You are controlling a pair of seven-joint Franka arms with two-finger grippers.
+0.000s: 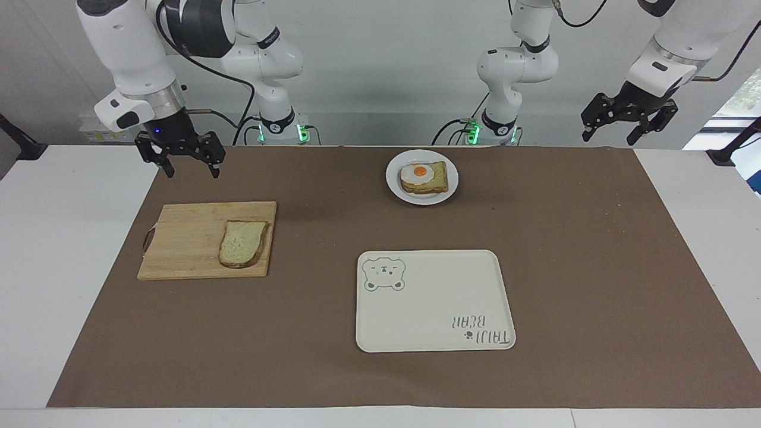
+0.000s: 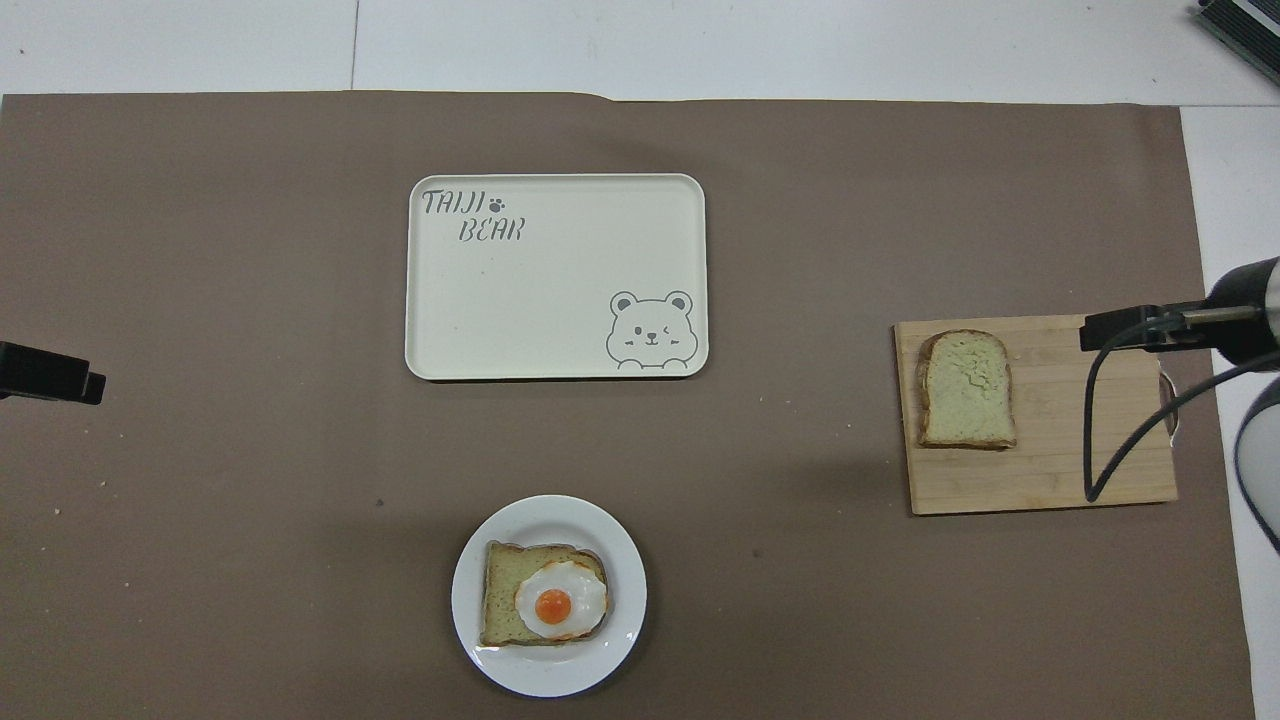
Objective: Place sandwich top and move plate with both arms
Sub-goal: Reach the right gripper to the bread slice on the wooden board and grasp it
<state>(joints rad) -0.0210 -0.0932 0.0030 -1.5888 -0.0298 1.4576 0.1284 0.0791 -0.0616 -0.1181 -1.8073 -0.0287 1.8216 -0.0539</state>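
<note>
Sandwich top (image 1: 242,243) is lying flat on a wooden cutting board (image 1: 190,238) over at the right arm's end of the table, on the board's edge closest to the middle of the table, rounded end pointing away from the robots. Nothing is touching it.

The plate (image 1: 450,185) sits close to the robots, roughly between the two arm bases, with a toast slice (image 1: 433,179) and a fried egg (image 1: 417,174) on it. A cream tray (image 1: 434,300) with a bear drawing is farther from the robots than the plate and well apart from it. Everything rests on a brown mat (image 1: 594,267).

The right gripper (image 1: 185,167) hangs in the air over the mat, above the board, fingers spread wide and pointing down, holding nothing. The left gripper (image 1: 624,128) is up high at the left arm's end of the table about midway along the mat's side, jaws also spread and empty; that arm waits.
</note>
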